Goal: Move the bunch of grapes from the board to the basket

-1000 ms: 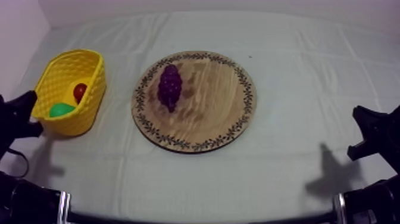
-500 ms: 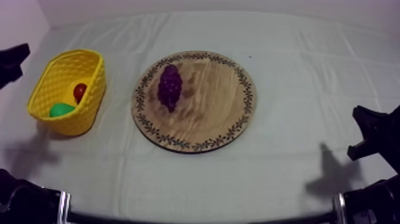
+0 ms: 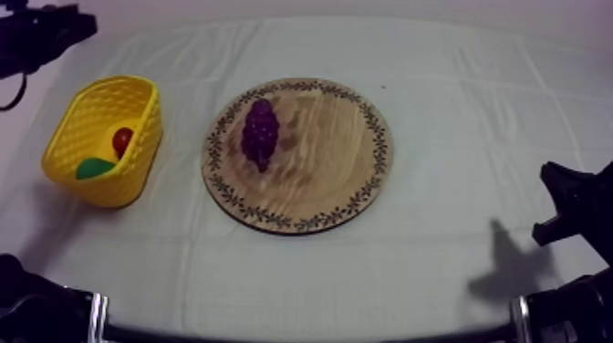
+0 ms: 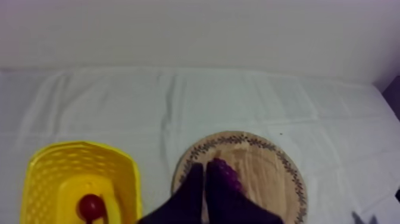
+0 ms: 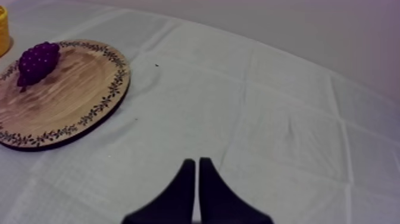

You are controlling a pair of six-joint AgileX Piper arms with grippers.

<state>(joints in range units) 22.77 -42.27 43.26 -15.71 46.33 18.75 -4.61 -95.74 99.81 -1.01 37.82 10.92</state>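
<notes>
table (image 3: 456,100): a grey-white cloth is covering it, and a pale wall (image 4: 196,30) is running behind its far edge.
wooden board (image 3: 328,155): it is lying round and flat in the middle of the cloth, staying exactly where it was a second ago.
bunch of grapes (image 3: 260,133): it is lying on the left part of the wooden board, apart from the basket and unmoved since the earlier frames.
yellow basket (image 3: 146,100): it is sitting near the board's left side, holding a small red fruit (image 3: 121,140) and a green fruit (image 3: 91,168) towards its near end.
left arm (image 3: 41,32): it is now reaching in at the far left corner, beyond the basket. A second ago it was sitting low at the near left, beside the basket. Half a second ago it was passing the left edge.
left gripper (image 4: 205,170): its fingers are lying together as a narrow wedge, gripping nothing, with the tips showing against the grapes and the board's left rim.
right arm (image 3: 575,205): it is resting low at the near right, well apart from the board, as before.
right gripper (image 5: 196,162): its fingers are pressing together over bare cloth, holding nothing.
</notes>
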